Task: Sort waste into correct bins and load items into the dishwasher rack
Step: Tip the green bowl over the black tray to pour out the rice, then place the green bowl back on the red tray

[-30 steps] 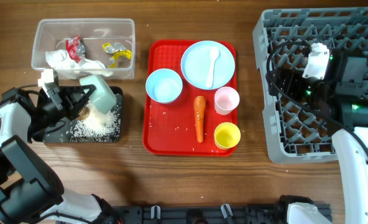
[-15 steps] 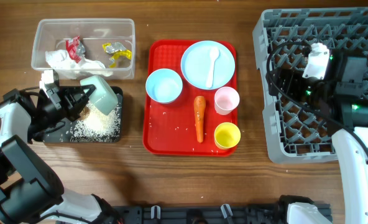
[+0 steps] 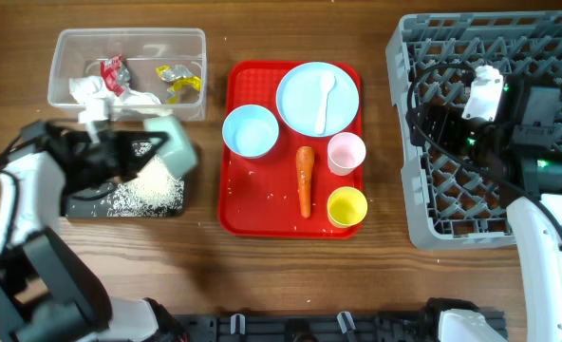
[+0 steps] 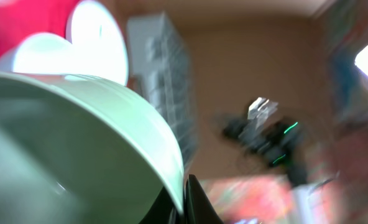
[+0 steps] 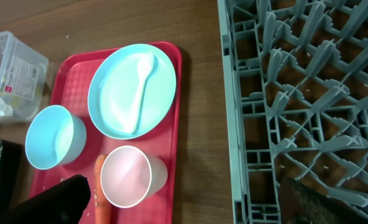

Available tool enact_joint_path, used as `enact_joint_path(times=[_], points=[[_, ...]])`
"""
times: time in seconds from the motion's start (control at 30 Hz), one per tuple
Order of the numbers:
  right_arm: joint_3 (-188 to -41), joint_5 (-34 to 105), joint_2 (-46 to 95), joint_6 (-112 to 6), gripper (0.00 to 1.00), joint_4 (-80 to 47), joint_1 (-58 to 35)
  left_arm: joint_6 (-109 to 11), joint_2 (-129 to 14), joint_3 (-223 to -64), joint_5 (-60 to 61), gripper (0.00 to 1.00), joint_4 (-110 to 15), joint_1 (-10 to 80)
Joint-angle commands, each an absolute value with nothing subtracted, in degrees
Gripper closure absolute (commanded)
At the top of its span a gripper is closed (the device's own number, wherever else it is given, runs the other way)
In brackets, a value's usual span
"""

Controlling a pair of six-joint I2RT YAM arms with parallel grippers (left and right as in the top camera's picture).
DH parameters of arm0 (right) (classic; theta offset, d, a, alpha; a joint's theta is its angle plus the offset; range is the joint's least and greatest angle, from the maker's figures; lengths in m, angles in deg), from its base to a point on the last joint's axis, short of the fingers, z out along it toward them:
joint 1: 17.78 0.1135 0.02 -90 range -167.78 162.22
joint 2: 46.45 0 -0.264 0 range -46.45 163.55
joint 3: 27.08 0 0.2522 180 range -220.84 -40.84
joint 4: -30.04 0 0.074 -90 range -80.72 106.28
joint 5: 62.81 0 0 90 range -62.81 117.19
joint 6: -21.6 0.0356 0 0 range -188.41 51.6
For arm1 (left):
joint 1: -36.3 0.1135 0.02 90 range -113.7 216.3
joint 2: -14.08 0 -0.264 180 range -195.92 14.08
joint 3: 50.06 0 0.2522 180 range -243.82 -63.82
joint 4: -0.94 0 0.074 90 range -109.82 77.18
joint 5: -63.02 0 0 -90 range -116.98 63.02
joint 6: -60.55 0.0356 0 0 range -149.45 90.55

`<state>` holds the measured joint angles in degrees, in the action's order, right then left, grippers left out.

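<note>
My left gripper (image 3: 140, 152) is shut on the rim of a light blue bowl (image 3: 170, 147) and holds it tilted over the black tray (image 3: 84, 203), which holds white rice (image 3: 150, 194). In the left wrist view the bowl (image 4: 78, 137) fills the lower left of the frame, with the rim pinched between my fingers (image 4: 184, 200). The clear tub (image 3: 72, 43) holds a white napkin (image 3: 91, 90) and red and yellow wrappers (image 3: 115, 71). The red serving tray (image 3: 238, 214) carries another blue bowl (image 3: 251, 130), a plate (image 3: 305, 104) with a white spoon (image 3: 325, 95), a carrot (image 3: 305, 180), a pink cup (image 3: 346, 153) and a yellow cup (image 3: 346, 206). My right gripper (image 3: 431, 119) hangs open and empty over the grey rack (image 3: 423, 204).
The right wrist view shows the plate (image 5: 119, 106), the spoon (image 5: 140, 74), the second bowl (image 5: 50, 137), the pink cup (image 5: 128, 176), the rack's left edge (image 5: 234, 93) and my open right gripper (image 5: 193, 214). Bare wood lies between the red tray and the rack.
My left gripper has swung to the right with the bowl, which is now blurred with motion at the black tray's right end. The right arm has not moved.
</note>
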<state>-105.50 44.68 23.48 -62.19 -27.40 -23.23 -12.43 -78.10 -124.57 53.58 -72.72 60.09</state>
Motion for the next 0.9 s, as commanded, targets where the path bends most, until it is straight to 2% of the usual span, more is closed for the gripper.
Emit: enact_joint_path(times=[0.0,0.1,0.13,0.27,0.33,0.5,0.67,0.7,0.73,0.77,0.87], points=[[-105.98,43.74,23.57,-60.68,0.01,-27.07,-23.38,-21.68,-72.76,-125.97,31.17,0.96,-66.62,46.21],[-105.98,43.74,23.57,-60.7,0.01,-27.44,-23.38,-31.03,-72.61,-125.97,10.82,0.96,-59.26,29.36],[-105.98,43.72,23.57,-60.72,0.0,-27.51,-23.38,-33.52,-72.61,-125.97,0.79,0.96,-58.49,23.13],[-105.98,43.72,23.57,-60.72,0.0,-27.46,-23.38,-34.92,-73.11,-125.97,-11.93,0.96,-57.42,10.39],[-105.98,43.72,23.57,-60.7,0.0,-27.48,-23.38,-35.12,-73.7,-125.93,-17.74,0.96,-55.5,6.06],[-105.98,43.7,23.57,-60.77,0.0,-27.51,-23.38,-35.07,-78.05,-125.93,-22.33,0.95,-52.61,0.9],[-105.98,43.7,23.57,-60.77,0.0,-27.55,-23.38,-35.05,-84.28,-125.93,-22.6,0.91,-50.71,-1.26],[-105.98,43.7,23.57,-60.77,0.0,-27.53,-23.38,-35.07,-84.68,-125.93,-22.6,0.87,-50.73,-1.46],[-105.98,43.7,23.57,-60.74,0.0,-27.51,-23.38,-35.1,-84.68,-125.93,-22.57,0.78,-50.76,-1.53],[-105.98,43.7,23.57,-60.77,0.0,-27.48,-23.38,-35.1,-84.65,-125.93,-22.57,0.6,-50.76,-1.53],[-105.98,43.7,23.57,-60.79,0.0,-27.46,-23.38,-35.21,-84.5,-126.3,-22.55,0.48,-50.76,-1.53]])
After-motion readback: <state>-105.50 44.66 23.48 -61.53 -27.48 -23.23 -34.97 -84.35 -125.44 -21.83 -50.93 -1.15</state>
